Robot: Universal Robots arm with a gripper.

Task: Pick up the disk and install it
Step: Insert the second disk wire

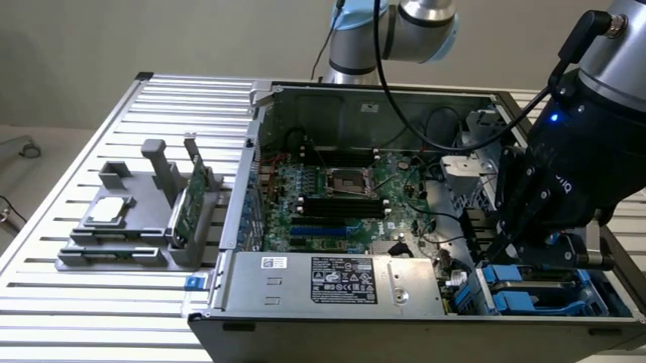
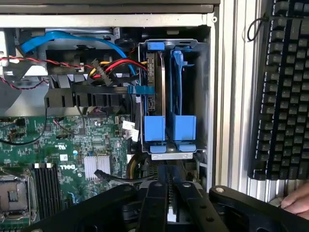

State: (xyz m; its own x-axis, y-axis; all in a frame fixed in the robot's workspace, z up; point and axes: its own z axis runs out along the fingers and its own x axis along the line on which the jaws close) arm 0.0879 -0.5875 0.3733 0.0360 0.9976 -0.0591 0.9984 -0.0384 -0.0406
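The black two-fingered gripper (image 2: 169,200) hangs with fingers nearly together above the bay, apparently holding nothing. The silver-grey disk in its blue plastic carrier (image 2: 155,92) stands upright there, seemingly seated.

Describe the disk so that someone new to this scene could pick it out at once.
Start at the open computer case and go to the drive cage in its corner, beside the motherboard. The disk stands on edge in the slot nearer the motherboard. Its grey metal body fills its blue carrier, while the neighbouring blue carrier looks empty.

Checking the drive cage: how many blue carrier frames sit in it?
2. One blue carrier beside the cabled side, holding the disk; the other blue carrier against the cage's outer wall. Its contents are hidden.
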